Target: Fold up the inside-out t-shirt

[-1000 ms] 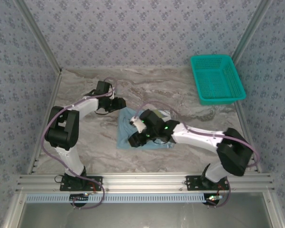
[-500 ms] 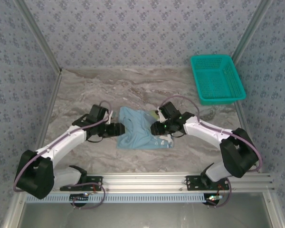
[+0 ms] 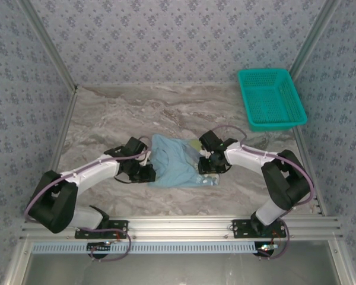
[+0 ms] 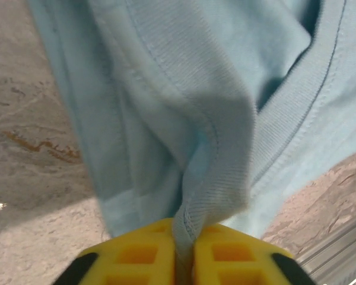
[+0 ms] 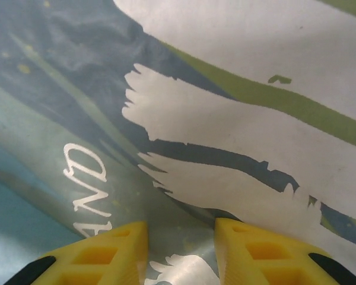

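Fingers (image 4: 136,254) of L gripper (image 3: 148,173) clamped on ribbed edge of soft light-blue cotton t-shirt (image 3: 175,161).
R gripper (image 5: 181,240) fingers apart over its printed side; I see shirt bunched mid grey marble-look table (image 3: 107,119), btwn both arms.

My left arm (image 3: 92,172) and right arm (image 3: 247,156) have white links and black joints, and a thin purple cable (image 3: 29,205) runs along each. My fingers (image 4: 136,255) are yellow with square hollows, perhaps black at the corners.

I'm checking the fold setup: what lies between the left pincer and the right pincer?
In the top view, the bunched t-shirt lies between left pincer and right pincer; the left one pinches its edge.
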`<state>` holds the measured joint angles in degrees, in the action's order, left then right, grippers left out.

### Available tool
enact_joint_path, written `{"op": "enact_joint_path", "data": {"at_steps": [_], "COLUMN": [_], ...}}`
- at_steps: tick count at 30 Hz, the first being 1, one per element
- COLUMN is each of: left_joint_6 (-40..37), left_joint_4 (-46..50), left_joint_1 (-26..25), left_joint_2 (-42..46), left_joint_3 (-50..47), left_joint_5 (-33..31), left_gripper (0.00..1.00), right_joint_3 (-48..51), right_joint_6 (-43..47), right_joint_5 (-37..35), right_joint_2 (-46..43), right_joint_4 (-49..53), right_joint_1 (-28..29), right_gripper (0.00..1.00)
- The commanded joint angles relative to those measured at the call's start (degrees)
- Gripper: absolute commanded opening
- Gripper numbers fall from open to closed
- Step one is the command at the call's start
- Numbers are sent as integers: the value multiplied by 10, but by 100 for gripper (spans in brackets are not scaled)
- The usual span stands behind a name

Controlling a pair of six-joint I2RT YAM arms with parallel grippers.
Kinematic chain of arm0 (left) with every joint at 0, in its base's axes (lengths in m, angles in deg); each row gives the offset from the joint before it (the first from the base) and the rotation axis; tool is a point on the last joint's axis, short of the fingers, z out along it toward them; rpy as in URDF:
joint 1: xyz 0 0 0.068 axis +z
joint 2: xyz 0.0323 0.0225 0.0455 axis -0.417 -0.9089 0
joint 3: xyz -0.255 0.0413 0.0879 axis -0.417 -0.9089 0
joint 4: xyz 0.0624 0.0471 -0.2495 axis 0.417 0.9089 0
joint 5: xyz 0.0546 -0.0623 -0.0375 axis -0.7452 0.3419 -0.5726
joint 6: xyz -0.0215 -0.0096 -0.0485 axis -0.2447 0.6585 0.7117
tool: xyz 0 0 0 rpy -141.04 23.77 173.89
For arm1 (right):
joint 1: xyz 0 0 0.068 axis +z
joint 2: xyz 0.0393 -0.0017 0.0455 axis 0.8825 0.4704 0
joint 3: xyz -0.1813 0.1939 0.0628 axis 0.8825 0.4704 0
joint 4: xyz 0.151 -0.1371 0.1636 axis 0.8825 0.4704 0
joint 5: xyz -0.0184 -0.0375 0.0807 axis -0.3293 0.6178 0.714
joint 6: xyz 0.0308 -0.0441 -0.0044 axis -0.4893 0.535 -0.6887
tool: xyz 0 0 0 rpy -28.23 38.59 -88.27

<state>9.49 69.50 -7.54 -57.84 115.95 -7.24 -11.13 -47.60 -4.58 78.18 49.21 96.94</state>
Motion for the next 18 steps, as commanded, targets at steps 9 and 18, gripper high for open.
{"op": "enact_joint_path", "data": {"at_steps": [9, 18], "left_joint_6": [21, 28], "left_joint_4": [58, 36], "left_joint_1": [33, 23], "left_joint_2": [58, -8], "left_joint_3": [-22, -34], "left_joint_5": [-28, -9], "left_gripper": [0, 8], "right_joint_3": [-29, -43], "right_joint_6": [39, 50], "right_joint_5": [-49, -47], "right_joint_2": [-7, -9], "right_joint_4": [73, 77], "right_joint_1": [-10, -20], "right_gripper": [40, 41]}}
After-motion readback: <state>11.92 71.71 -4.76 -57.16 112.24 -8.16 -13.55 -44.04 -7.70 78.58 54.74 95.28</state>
